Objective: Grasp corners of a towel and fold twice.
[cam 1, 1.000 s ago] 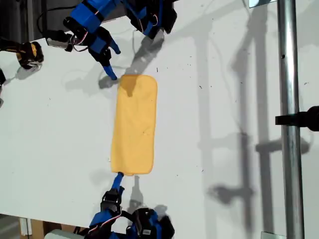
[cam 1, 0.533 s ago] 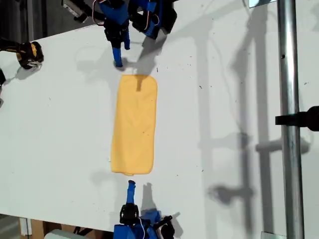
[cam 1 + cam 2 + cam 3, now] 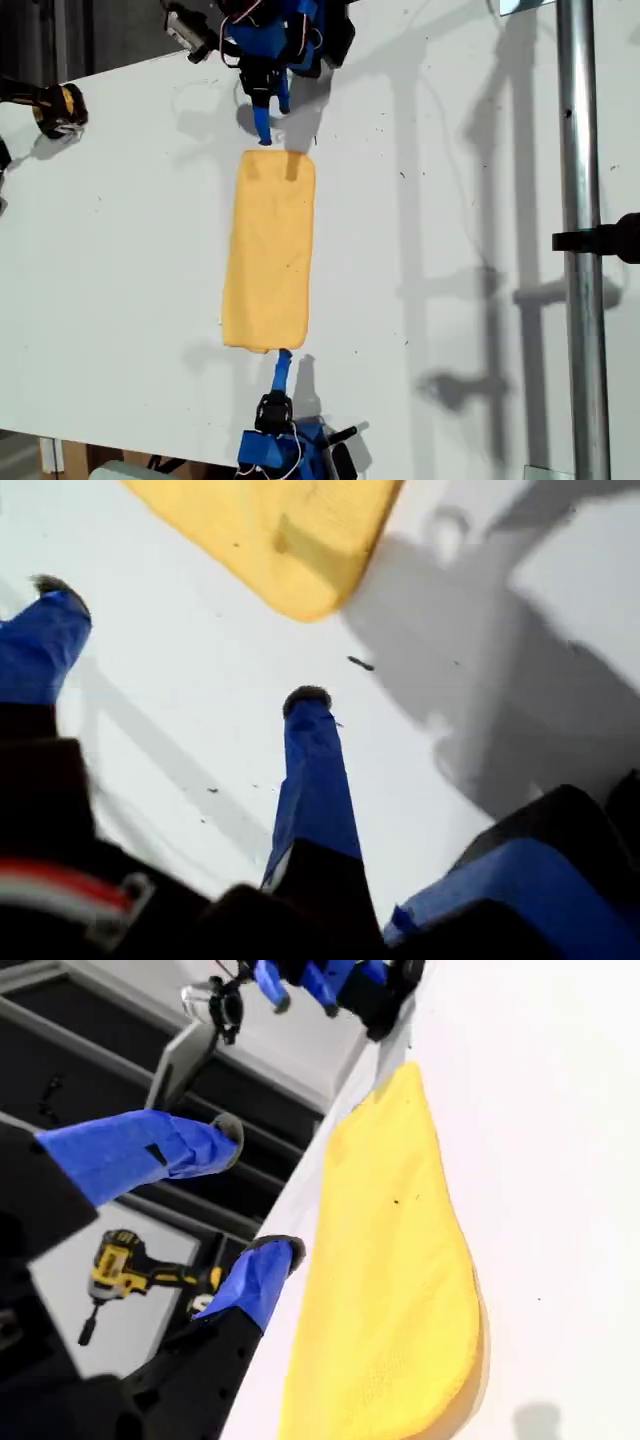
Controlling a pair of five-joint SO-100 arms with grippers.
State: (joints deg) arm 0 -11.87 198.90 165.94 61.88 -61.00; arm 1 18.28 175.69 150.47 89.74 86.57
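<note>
Where the exterior view takes in the whole surface (image 3: 130, 250), the towel (image 3: 268, 250) lies flat as a long once-folded strip, its long axis running straight from my first claw (image 3: 262, 135) to my second claw (image 3: 282, 362), one short end just ahead of each. The first wrist view shows my first claw spread and empty above bare surface, with the towel's near corner (image 3: 310, 605) a little ahead of the fingertips. In the second wrist view my second claw is also spread and holding nothing, the strip stretching away from it beside one fingertip. I judge the second claw nearer its end.
</note>
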